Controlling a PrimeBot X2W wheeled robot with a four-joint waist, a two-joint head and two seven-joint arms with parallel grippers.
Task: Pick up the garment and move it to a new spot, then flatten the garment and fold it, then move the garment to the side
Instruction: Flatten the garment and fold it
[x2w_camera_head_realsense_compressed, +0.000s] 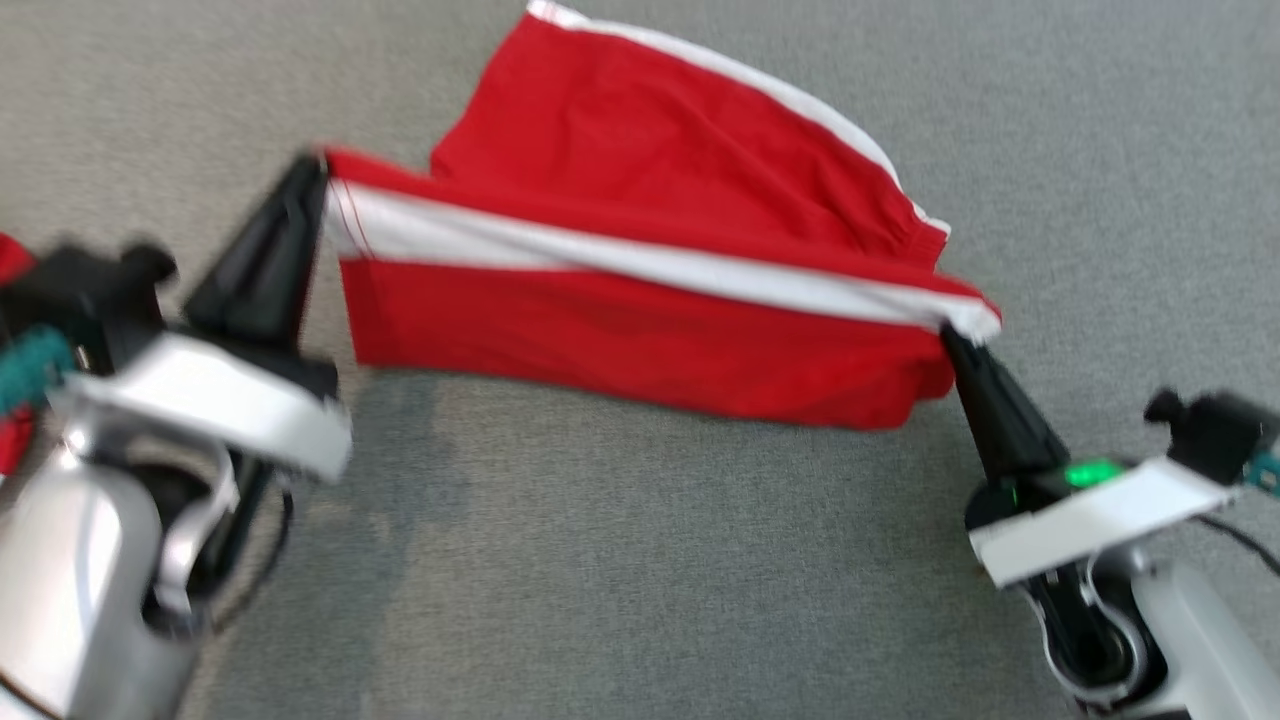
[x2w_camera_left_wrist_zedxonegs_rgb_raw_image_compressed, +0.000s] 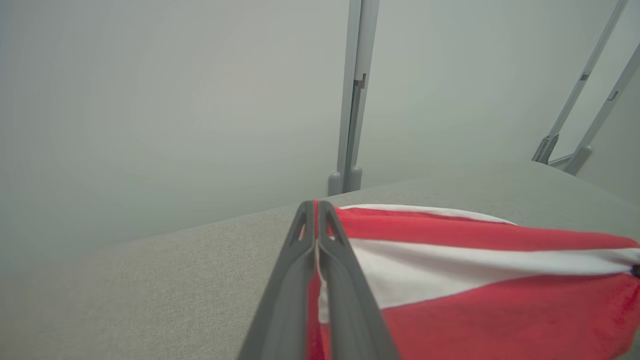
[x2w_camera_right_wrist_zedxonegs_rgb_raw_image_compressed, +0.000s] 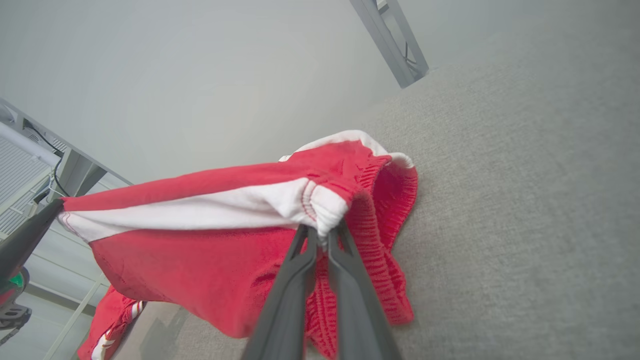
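Left end effector (x2w_camera_head_realsense_compressed: 318, 175), right end effector (x2w_camera_head_realsense_compressed: 950, 338) clamped on stretched red garment (x2w_camera_head_realsense_compressed: 640, 345), head view blurred

Soft, even light. Motion blur smears the left gripper (x2w_camera_head_realsense_compressed: 318, 172) at 9 o'clock; faint shadow at 7 o'clock.
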